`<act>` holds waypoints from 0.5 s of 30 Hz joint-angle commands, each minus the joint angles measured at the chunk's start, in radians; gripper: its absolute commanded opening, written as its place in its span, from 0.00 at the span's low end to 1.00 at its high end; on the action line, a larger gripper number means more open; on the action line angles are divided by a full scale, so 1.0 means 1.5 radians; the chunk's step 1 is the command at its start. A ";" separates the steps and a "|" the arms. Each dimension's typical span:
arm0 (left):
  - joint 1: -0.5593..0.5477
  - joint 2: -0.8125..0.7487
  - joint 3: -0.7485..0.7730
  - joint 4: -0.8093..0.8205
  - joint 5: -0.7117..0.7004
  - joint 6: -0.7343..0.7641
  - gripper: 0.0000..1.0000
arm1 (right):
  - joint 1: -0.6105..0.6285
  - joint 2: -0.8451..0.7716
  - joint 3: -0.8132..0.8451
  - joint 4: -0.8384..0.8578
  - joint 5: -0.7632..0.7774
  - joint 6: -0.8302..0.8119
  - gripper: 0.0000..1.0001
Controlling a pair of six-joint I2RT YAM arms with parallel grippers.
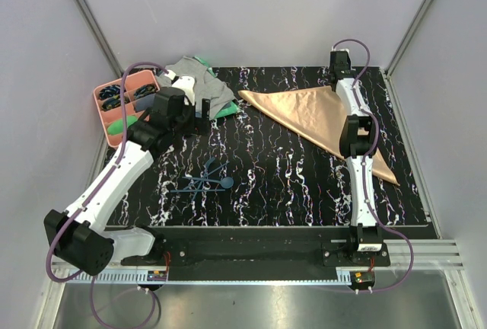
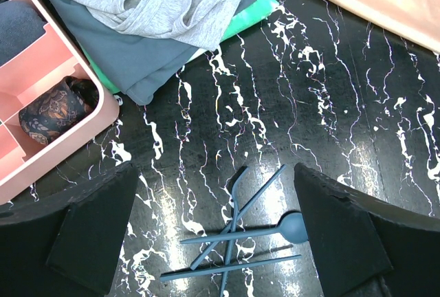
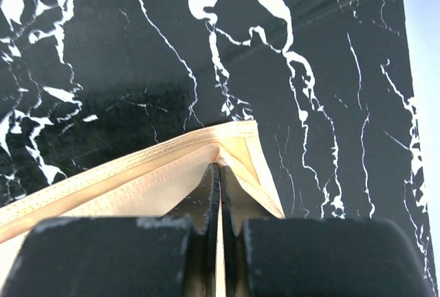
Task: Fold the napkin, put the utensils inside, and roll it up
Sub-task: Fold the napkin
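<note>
The peach-orange napkin (image 1: 312, 116) lies folded into a triangle on the right half of the black marbled table, one tip reaching toward the front right. My right gripper (image 1: 337, 78) is at the napkin's far corner, shut on that hemmed corner (image 3: 218, 168), and the cloth (image 3: 137, 180) spreads to either side of the jaws. The dark blue utensils (image 1: 205, 182) lie crossed in a small heap at the middle front. In the left wrist view the utensils (image 2: 237, 242) lie on the table beneath and between the wide-apart fingers, the spoon (image 2: 294, 227) by the right finger. My left gripper (image 2: 214, 170) is open and holds nothing.
A grey cloth (image 1: 202, 85) lies on a green cloth (image 1: 224, 112) at the back left, close to my left gripper (image 1: 199, 110). A pink tray (image 1: 103, 108) with small dark items stands at the left edge. Grey walls close in the table.
</note>
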 commanded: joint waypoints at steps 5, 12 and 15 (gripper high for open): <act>0.004 0.002 0.001 0.034 -0.011 0.009 0.99 | -0.002 0.015 0.035 0.050 0.017 -0.026 0.00; 0.005 0.003 0.001 0.033 -0.012 0.010 0.99 | -0.002 0.023 0.036 0.074 0.021 -0.037 0.00; 0.004 0.004 0.002 0.033 -0.011 0.010 0.99 | -0.002 0.025 0.039 0.086 0.020 -0.040 0.00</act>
